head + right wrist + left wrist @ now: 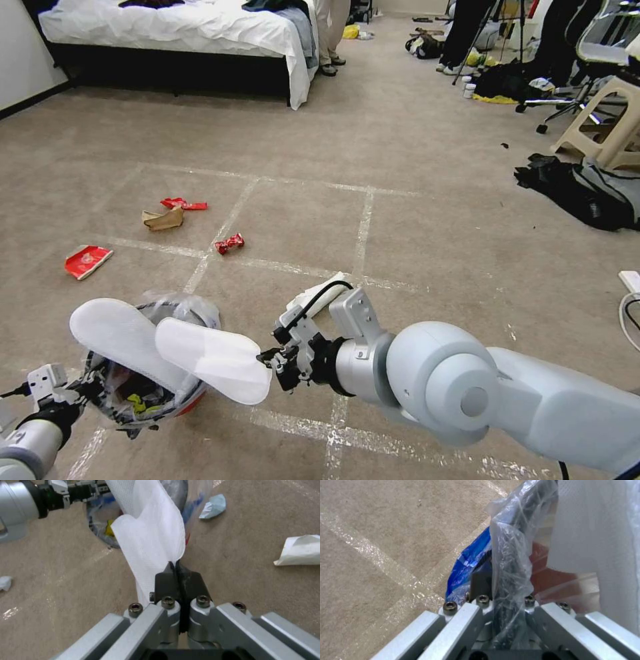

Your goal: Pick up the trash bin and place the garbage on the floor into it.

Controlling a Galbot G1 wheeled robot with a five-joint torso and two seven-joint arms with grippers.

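Slipper (213,360), white, thin and floppy, is pinched at its edge in my closed right pincer (270,360) and droops over the trash bin (190,403), whose lined rim my left pincer (505,600) clamps just above the floor (413,240).

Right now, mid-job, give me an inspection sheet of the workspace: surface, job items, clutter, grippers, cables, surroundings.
Surface: carpet floor crossed by shiny tape lines.
Job's things: trash bin held off the floor, one white slipper lying in it; second slipper over its rim.
Garbage on floor: red packet, brown paper, red wrapper, crushed red wrapper, white paper, blue mask.
Clutter: dark clothes and bag.
Grippers: left gripper shut on the bin's rim and liner; right gripper shut on the second slipper's edge.
Cables: white cord at the floor's right edge.
Surroundings: bed, stool.
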